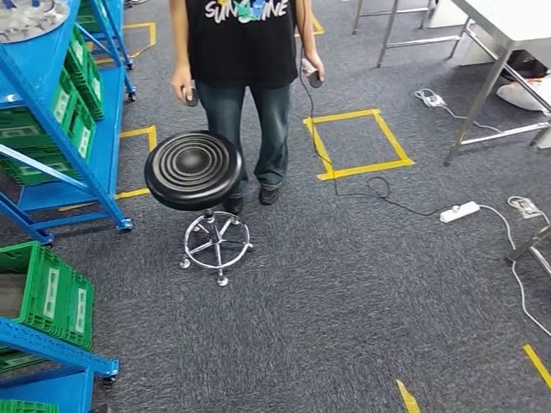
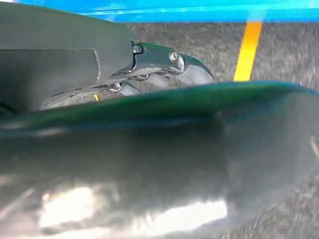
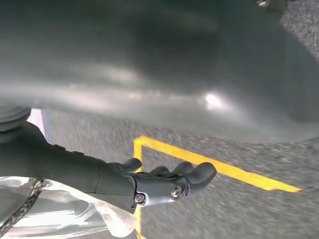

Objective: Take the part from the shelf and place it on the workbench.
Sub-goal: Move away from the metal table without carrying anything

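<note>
Shelf (image 1: 62, 129), blue, at left of head view, holding green bins (image 1: 77, 95); part not identifiable among them. Left hand (image 2: 161, 67): fingers straight, close together, holding nothing. Right hand (image 3: 165, 181): fingers lightly curled, holding nothing. Black stool (image 1: 193, 169) before standing person (image 1: 244, 77). Workbench (image 1: 500, 34) far right.

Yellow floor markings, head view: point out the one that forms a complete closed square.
The yellow taped square right of the person's legs; the other markings are only partial corners or strips.

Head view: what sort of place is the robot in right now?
Likely a workshop or test floor: blue shelves with green bins, yellow floor tape, a steel workbench.
</note>
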